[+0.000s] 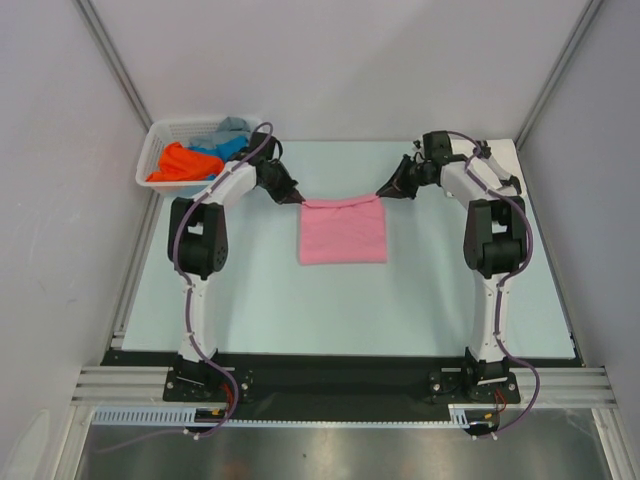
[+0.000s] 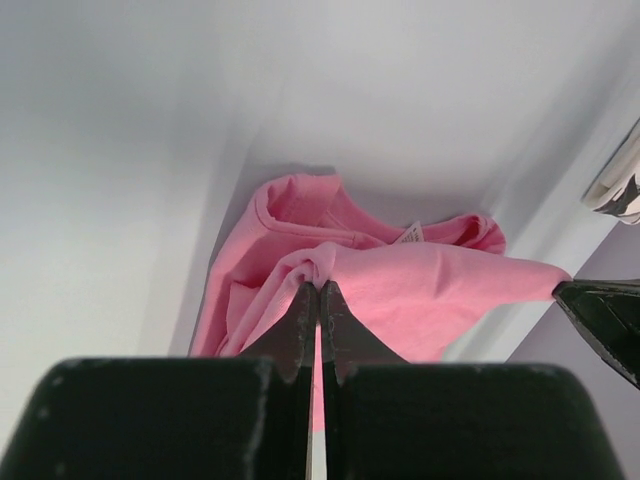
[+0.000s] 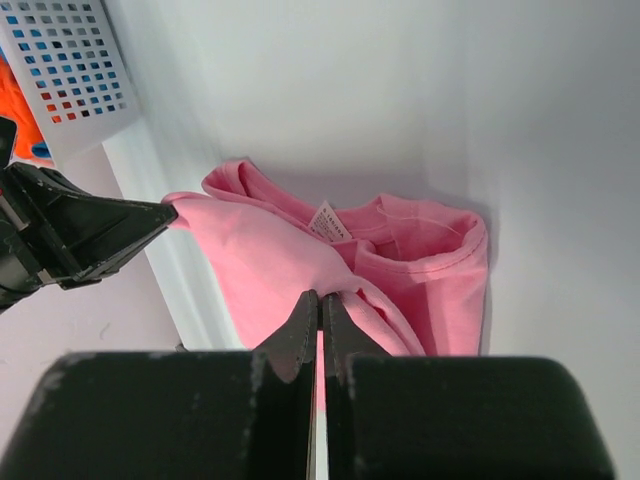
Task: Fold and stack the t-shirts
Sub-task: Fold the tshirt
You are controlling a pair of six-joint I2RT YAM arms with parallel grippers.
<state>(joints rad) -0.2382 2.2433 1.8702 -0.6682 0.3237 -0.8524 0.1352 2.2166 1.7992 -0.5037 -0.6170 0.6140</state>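
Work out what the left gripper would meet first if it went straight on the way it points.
The pink t-shirt: the left gripper is shut on one edge, and more of that cloth lies straight ahead. The right gripper sits off to one side, probably missed, though depth is unclear.

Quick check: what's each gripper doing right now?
Left gripper: shut on the pink shirt, at its far left corner.
Right gripper: shut on the pink shirt, at its far right corner.

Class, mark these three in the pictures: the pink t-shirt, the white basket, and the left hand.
pink t-shirt [image 1: 343,232]: top view, middle of the cloth.
white basket [image 1: 185,128]: top view, its far wall.
left hand [image 2: 318,288]: left wrist view, between its fingertips, shut on the shirt.
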